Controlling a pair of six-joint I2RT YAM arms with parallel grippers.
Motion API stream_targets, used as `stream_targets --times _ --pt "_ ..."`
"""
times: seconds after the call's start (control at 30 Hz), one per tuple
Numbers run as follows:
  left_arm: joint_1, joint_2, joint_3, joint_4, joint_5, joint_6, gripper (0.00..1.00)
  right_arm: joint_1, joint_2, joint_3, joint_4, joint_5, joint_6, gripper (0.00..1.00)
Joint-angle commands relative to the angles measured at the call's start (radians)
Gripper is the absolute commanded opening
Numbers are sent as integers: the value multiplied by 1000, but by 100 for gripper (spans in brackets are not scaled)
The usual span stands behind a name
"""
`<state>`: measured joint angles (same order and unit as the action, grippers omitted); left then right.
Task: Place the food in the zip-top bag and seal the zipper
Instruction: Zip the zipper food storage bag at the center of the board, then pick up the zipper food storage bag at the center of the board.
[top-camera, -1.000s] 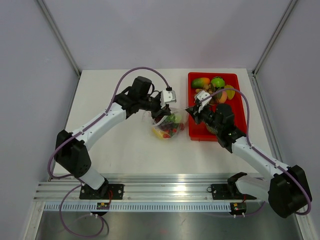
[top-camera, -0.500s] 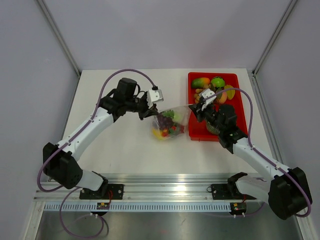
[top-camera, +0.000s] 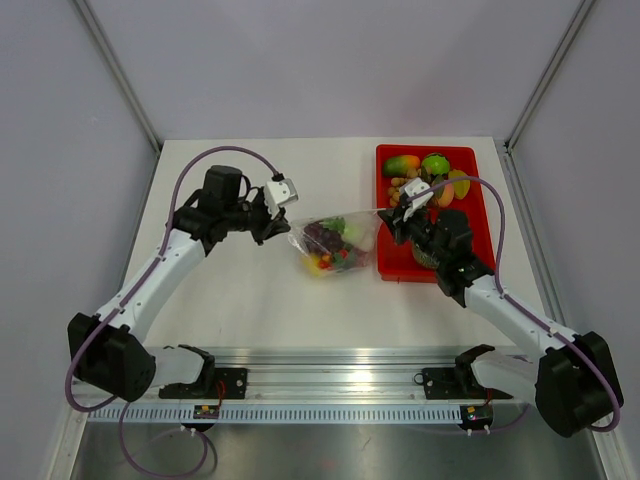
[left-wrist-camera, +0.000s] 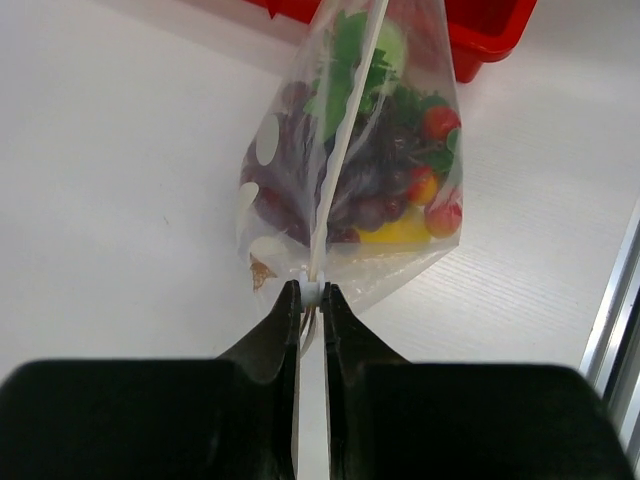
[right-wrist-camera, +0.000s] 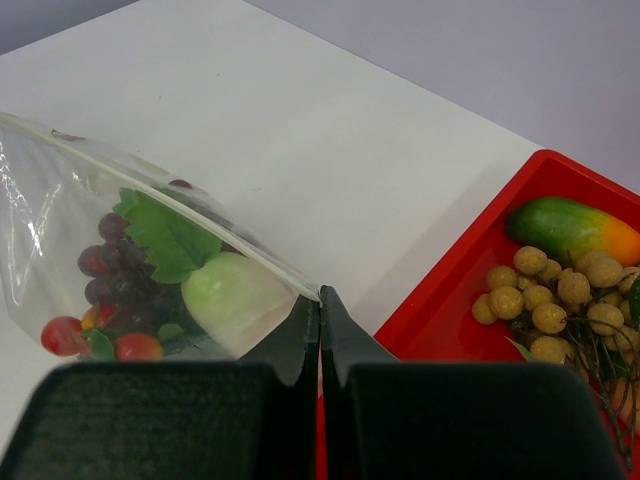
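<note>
The left gripper (top-camera: 287, 229) has travelled left along the zipper (left-wrist-camera: 345, 150) over the past second. Earlier it sat close to the right gripper (top-camera: 386, 222), above the zip-top bag (top-camera: 338, 245); now it is at the bag's left end, with the left arm swung out over the left half of the tabletop (top-camera: 250, 295). Its fingers are clenched on the zipper strip, which runs taut from its tips to the right gripper. The right gripper has barely moved in the last half second. It is clamped tight on the bag's right corner, just beside the middle of the red tray's left edge. The bag hangs stretched between the two grippers, its bottom resting on the tabletop. The food (left-wrist-camera: 385, 215) is inside it: a purple grape bunch (right-wrist-camera: 108, 270), green leaves, a yellow piece and small red bits.
</note>
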<state>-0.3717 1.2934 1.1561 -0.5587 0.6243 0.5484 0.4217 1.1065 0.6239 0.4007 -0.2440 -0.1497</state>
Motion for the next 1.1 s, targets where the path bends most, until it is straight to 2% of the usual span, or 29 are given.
stream_targets --times 0.0,0.5,0.7,0.8,0.97,1.07 --pt "45 -58 -18 -1 -61 -15 0 -34 0 5 96 103 -2 0" --pt "148 -124 -159 71 -109 -77 0 -38 35 23 124 65 33 0" --pt "149 -148 -144 112 -63 -114 0 -38 67 68 115 -3 44 0" --pt "149 -128 -85 141 -52 -133 0 -38 117 150 63 -24 67 0" --pt "152 -45 49 203 -95 -110 0 -38 284 431 -80 -60 114 1" --pt "180 39 155 241 -115 -111 0 -38 387 552 2 -71 111 0"
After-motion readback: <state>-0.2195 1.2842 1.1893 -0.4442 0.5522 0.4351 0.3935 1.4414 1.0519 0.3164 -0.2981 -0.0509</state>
